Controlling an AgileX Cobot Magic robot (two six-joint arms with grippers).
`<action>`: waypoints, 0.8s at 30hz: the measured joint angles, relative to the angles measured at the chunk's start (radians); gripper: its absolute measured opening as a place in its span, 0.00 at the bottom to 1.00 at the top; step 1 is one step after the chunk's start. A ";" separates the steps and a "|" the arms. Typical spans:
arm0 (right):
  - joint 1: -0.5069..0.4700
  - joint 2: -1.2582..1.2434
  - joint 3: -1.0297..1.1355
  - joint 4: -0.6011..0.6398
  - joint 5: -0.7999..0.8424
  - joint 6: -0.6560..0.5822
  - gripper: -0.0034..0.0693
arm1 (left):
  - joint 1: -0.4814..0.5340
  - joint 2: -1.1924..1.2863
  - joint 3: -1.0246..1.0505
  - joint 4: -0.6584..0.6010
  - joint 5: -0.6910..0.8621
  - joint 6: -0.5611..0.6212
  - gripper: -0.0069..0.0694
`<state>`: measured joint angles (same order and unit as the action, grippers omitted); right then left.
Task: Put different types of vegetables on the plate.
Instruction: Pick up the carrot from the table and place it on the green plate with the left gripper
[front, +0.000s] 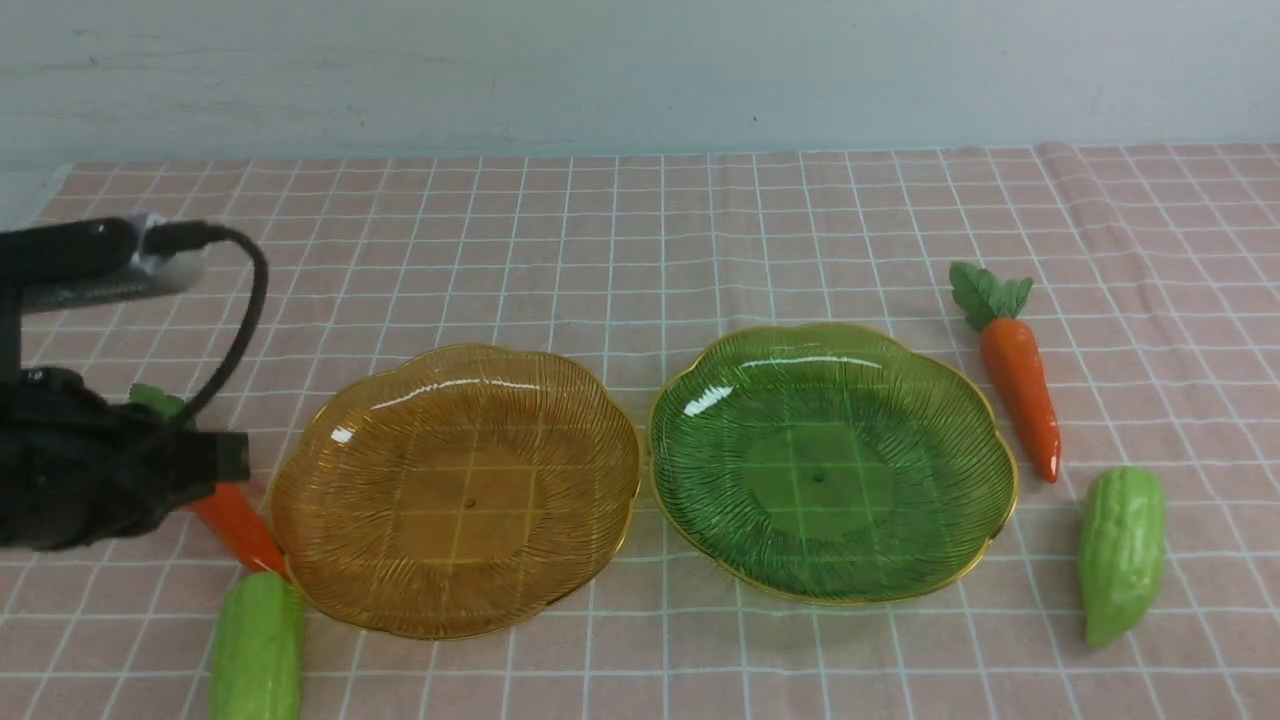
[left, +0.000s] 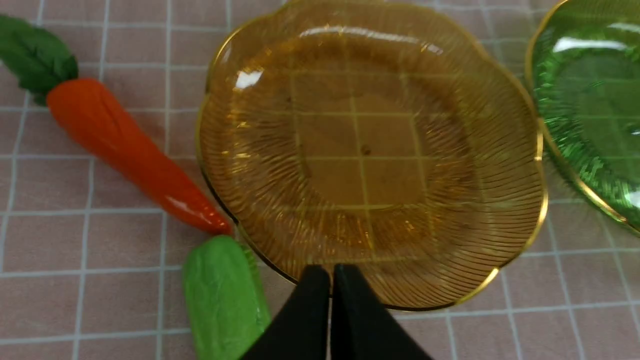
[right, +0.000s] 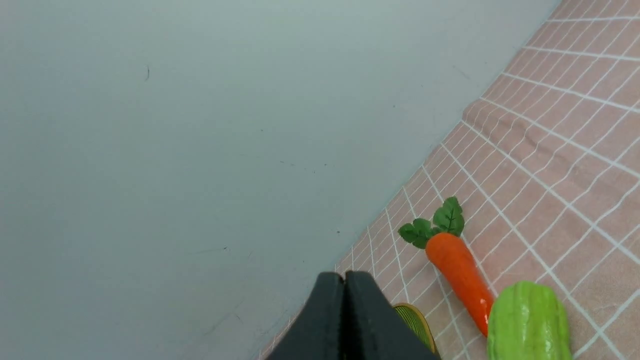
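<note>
Vegetables number four, on pink checked cloth (front: 640, 250): two glossy orange toy carrots (front: 235, 525) (front: 1020, 395), two light green ridged gourds (front: 257, 650) (front: 1122, 550), beside one amber ribbed glass plate (front: 455, 490) and one green glass plate (front: 830, 460). Jaws of the left gripper (left: 331, 280) and right gripper (right: 345, 285) press together.

Front cam sits near side, looking forward and slightly down across the pink checked tablecloth (front: 640, 220) to the pale wall (front: 640, 70); left wrist cam stares down, close over the ribbed translucent amber plate (left: 370, 150), shared with front; right wrist cam angles toward that wall, sharing front's right-side glossy orange carrot (right: 457, 275) and light green ridged gourd (right: 530, 325).
</note>
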<state>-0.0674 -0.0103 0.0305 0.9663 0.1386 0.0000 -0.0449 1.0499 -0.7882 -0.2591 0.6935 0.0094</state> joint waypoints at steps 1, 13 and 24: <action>0.000 0.000 0.000 0.001 -0.003 -0.011 0.03 | 0.014 0.035 -0.026 0.006 0.008 -0.009 0.09; 0.000 0.134 -0.283 -0.009 0.246 -0.375 0.03 | 0.300 0.374 -0.210 -0.032 0.051 -0.017 0.09; 0.000 0.623 -0.546 -0.030 0.534 -0.657 0.03 | 0.304 0.673 -0.211 -0.231 -0.174 0.142 0.75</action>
<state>-0.0674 0.6129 -0.5160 0.9359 0.6730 -0.6574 0.2590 1.7233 -0.9990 -0.4899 0.5193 0.1511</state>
